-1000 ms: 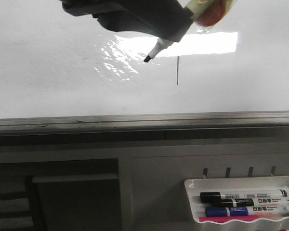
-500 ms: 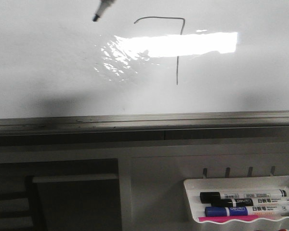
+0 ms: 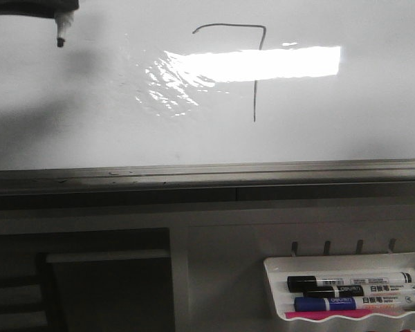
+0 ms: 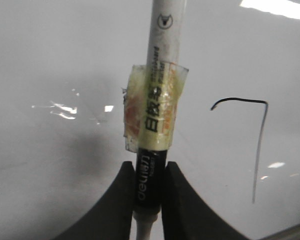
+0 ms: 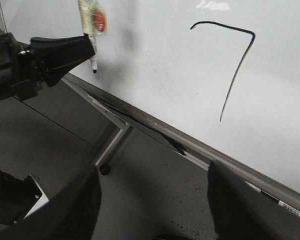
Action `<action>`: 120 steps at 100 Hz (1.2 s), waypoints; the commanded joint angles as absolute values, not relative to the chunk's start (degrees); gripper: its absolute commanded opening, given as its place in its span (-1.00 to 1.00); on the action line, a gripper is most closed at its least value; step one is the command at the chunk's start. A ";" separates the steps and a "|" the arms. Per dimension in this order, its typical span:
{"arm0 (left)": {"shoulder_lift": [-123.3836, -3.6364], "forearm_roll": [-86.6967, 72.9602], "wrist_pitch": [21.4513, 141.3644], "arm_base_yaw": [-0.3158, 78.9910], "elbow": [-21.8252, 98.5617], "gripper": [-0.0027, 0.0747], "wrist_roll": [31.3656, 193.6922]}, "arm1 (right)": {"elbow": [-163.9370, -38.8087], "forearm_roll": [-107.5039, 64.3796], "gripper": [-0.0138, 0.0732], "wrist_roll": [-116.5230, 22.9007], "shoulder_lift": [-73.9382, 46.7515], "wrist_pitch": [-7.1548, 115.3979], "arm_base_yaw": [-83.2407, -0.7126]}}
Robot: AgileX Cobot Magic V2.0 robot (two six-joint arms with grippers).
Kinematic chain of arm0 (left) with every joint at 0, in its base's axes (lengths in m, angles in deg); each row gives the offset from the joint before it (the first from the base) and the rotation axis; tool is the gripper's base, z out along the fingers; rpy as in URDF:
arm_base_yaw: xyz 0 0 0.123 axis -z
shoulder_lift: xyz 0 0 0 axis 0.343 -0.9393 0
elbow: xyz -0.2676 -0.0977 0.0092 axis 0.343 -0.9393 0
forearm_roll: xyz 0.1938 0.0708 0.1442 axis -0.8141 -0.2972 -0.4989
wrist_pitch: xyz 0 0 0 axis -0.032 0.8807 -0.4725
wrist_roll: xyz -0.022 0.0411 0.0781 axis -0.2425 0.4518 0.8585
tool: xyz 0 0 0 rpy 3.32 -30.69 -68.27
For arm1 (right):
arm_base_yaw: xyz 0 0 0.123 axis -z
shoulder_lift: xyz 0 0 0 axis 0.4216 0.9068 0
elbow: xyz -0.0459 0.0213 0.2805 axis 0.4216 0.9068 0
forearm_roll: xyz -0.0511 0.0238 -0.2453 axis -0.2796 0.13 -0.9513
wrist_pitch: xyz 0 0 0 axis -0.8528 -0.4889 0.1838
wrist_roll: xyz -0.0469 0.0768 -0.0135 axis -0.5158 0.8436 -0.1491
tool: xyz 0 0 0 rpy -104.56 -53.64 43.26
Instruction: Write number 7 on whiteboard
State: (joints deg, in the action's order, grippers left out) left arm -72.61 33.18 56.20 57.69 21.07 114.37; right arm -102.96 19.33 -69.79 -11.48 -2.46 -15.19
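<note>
The number 7 (image 3: 254, 69) is drawn in a thin dark line on the whiteboard (image 3: 69, 131); it also shows in the left wrist view (image 4: 257, 150) and the right wrist view (image 5: 235, 75). My left gripper (image 4: 150, 200) is shut on a marker (image 4: 157, 100), white-bodied with a black band and a taped label. In the front view the marker tip (image 3: 60, 41) hangs at the top left, off the board and well left of the 7. My right gripper (image 5: 155, 200) is open and empty, below the board's grey frame (image 5: 155, 127).
A white marker tray (image 3: 346, 263) with several markers (image 3: 353, 283) hangs at the lower right under the frame (image 3: 207, 173). A dark panel (image 3: 104, 283) sits at the lower left. A bright glare (image 3: 263, 63) crosses the board.
My left gripper has carried the marker from over the 7 up and leftward, away from the board. The whole 7 is now uncovered.
</note>
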 commanded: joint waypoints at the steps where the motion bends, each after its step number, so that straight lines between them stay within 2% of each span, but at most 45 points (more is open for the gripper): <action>1: -73.98 33.67 50.23 57.59 22.78 -0.98 113.84 | -104.51 23.09 0.25 -69.75 -12.48 -1.61 -14.79; 43: -81.99 33.57 46.97 57.59 25.86 -0.98 113.84 | -104.51 23.38 0.25 -69.75 -12.48 -1.82 -14.92; 82: -82.46 33.01 46.21 57.59 25.86 -0.94 113.84 | -104.51 23.94 0.25 -69.75 -12.48 -1.94 -14.92; 91: -82.33 32.91 46.59 57.59 25.86 -0.66 113.84 | -104.51 23.94 0.25 -69.75 -12.48 -1.94 -14.92; 108: -80.61 32.91 46.59 57.59 25.86 0.17 114.96 | -104.51 25.82 0.25 -69.75 -12.48 -2.16 -14.92; 115: -78.94 32.91 46.59 57.59 25.86 0.34 116.83 | -104.51 26.60 0.25 -69.75 -12.59 -2.05 -14.92; 120: -77.40 32.91 46.59 57.59 25.86 0.37 118.68 | -104.51 26.84 0.25 -69.75 -12.59 -2.05 -14.92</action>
